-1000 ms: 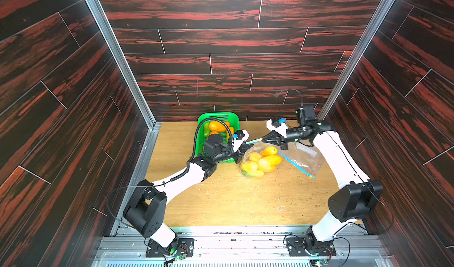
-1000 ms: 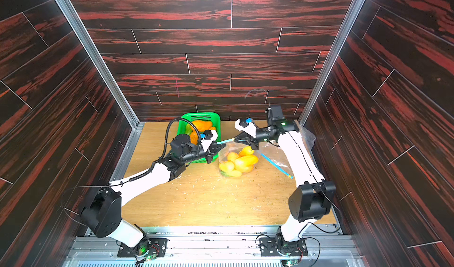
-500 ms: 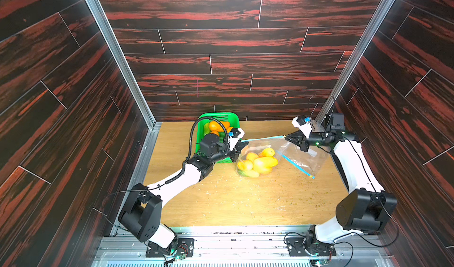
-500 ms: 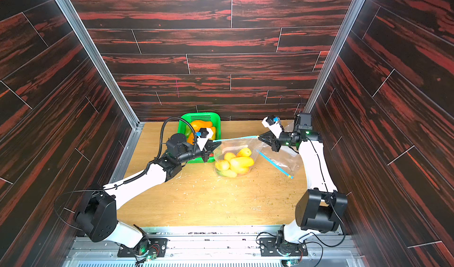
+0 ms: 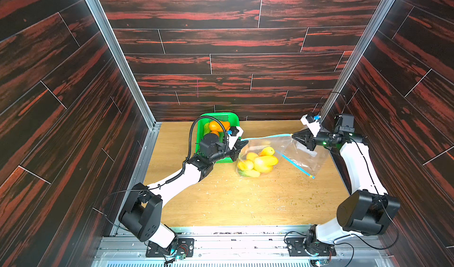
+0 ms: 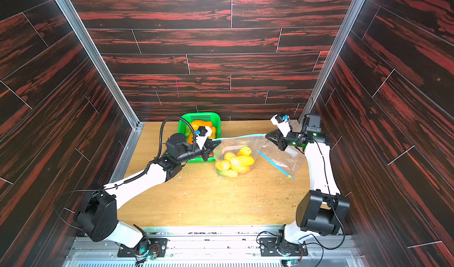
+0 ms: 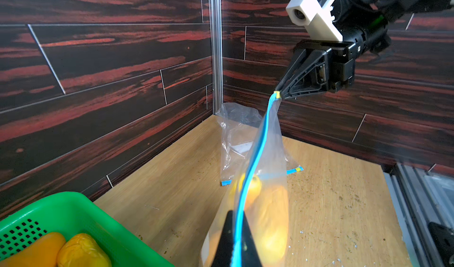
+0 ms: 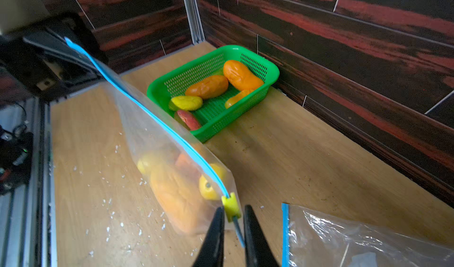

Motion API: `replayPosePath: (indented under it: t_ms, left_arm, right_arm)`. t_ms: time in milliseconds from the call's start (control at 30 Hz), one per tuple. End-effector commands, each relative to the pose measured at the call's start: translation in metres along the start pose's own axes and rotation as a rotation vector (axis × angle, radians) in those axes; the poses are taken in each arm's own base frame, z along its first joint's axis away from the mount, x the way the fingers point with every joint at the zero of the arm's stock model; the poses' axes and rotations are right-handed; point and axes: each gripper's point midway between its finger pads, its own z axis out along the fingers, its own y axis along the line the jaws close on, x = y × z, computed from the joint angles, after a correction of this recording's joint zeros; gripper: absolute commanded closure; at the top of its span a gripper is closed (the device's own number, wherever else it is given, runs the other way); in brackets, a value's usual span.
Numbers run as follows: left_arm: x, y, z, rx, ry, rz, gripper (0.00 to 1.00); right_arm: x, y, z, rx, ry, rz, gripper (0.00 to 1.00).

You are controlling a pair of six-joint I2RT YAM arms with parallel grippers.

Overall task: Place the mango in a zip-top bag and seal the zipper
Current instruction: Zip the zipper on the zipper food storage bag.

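**Right gripper [image 8: 233,210] parked at the slider, zipper run to its right end**

Its jaws stand slightly apart around the tail of the blue zipper strip [image 5: 265,137], with the yellow slider [image 8: 231,204] just beyond their tips. Left gripper [image 5: 242,146] is clamped on the strip's left end. The zip-top bag [image 5: 266,146] hangs taut between them, mid-table toward the far side. The mangoes [image 5: 264,160] sag in its bottom, just right of the green basket [image 5: 218,118]. The seal looks complete. To finish well, confirm the slider is seated fully right, back the right jaws straight off without snagging the strip, then lower the left end gently.
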Motion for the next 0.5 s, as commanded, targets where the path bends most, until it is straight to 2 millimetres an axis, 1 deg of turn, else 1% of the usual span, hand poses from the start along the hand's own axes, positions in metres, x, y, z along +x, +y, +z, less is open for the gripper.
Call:
replayPosePath:
  t_ms: [0,100,133,167,233,267,300,333,367,400,433,467]
  left_arm:
    - [-0.052,0.004,-0.002,-0.008,-0.128,-0.011,1.00]
    - [-0.084,0.009,-0.010,-0.054,-0.177,-0.046,1.00]
    - [-0.096,0.014,-0.014,-0.092,-0.191,-0.067,1.00]
    - [-0.107,0.020,-0.020,-0.139,-0.200,-0.087,1.00]
    - [-0.130,0.036,-0.037,-0.261,-0.233,-0.128,1.00]
    - [-0.141,0.045,-0.048,-0.321,-0.257,-0.151,1.00]
    - [-0.150,0.054,-0.059,-0.369,-0.278,-0.175,1.00]
    - [-0.161,0.060,-0.070,-0.393,-0.304,-0.192,1.00]
    - [-0.170,0.062,-0.080,-0.400,-0.325,-0.197,1.00]
    - [-0.178,0.066,-0.091,-0.428,-0.333,-0.190,1.00]
    - [-0.181,0.073,-0.103,-0.485,-0.325,-0.172,1.00]
    - [-0.182,0.085,-0.118,-0.580,-0.308,-0.157,1.00]
  right_arm:
    - [-0.039,0.016,-0.016,-0.034,-0.149,-0.010,0.71]
    - [-0.065,0.013,-0.027,0.021,-0.226,0.013,0.56]
    - [-0.073,0.011,-0.031,0.050,-0.247,0.039,0.45]
    - [-0.079,0.012,-0.034,0.053,-0.267,0.054,0.37]
    - [-0.086,0.013,-0.037,0.079,-0.279,0.098,0.32]
    - [-0.088,0.008,-0.039,0.115,-0.281,0.137,0.31]
    - [-0.087,0.002,-0.040,0.150,-0.282,0.174,0.31]
    - [-0.086,-0.005,-0.042,0.181,-0.285,0.223,0.28]
    - [-0.085,-0.011,-0.044,0.201,-0.304,0.282,0.23]
    - [-0.080,-0.020,-0.045,0.214,-0.326,0.359,0.18]
    - [-0.071,-0.029,-0.045,0.216,-0.342,0.421,0.15]
    - [-0.059,-0.036,-0.041,0.205,-0.333,0.473,0.13]
